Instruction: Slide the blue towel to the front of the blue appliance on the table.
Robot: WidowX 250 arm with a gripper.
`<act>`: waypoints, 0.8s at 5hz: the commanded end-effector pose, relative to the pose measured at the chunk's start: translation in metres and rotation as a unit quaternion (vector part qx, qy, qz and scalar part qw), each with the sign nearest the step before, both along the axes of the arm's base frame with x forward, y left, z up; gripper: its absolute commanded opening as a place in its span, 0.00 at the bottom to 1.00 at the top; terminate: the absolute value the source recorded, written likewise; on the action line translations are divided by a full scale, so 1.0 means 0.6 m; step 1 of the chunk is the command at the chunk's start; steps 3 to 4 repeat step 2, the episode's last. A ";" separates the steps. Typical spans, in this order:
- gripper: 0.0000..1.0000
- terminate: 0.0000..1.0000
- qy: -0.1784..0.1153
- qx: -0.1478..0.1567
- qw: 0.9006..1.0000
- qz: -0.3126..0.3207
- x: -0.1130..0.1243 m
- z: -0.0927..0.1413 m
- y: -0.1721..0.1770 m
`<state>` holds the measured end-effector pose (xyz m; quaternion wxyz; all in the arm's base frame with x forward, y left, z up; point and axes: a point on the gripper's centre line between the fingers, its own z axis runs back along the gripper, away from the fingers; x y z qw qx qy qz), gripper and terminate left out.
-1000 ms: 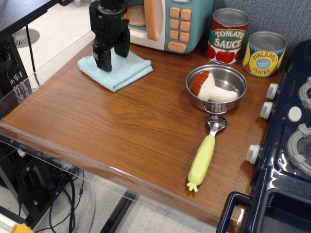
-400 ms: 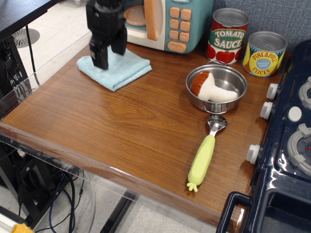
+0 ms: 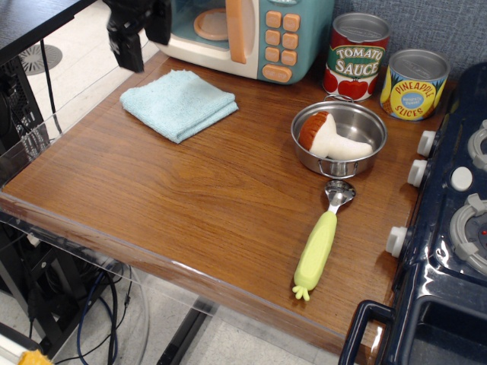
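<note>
The blue towel lies folded and flat on the brown table at the back left, just in front of the blue appliance, a teal and cream toy microwave with orange buttons. My black gripper hangs above the table's back left corner, up and to the left of the towel, clear of it. Its two fingers are apart and hold nothing.
A steel bowl with a toy mushroom stands right of centre. A green-handled scoop lies in front of it. Tomato sauce and pineapple cans stand at the back right. A navy toy stove fills the right edge.
My gripper has lifted off the towel and moved up and to the left. The towel now lies uncovered.
</note>
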<state>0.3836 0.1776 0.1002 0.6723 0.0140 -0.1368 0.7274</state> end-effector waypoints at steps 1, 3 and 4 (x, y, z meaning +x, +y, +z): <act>1.00 0.00 -0.034 0.014 0.999 0.004 -0.010 0.050 0.007; 1.00 1.00 -0.034 0.014 0.999 0.004 -0.010 0.050 0.007; 1.00 1.00 -0.034 0.014 0.999 0.004 -0.010 0.050 0.007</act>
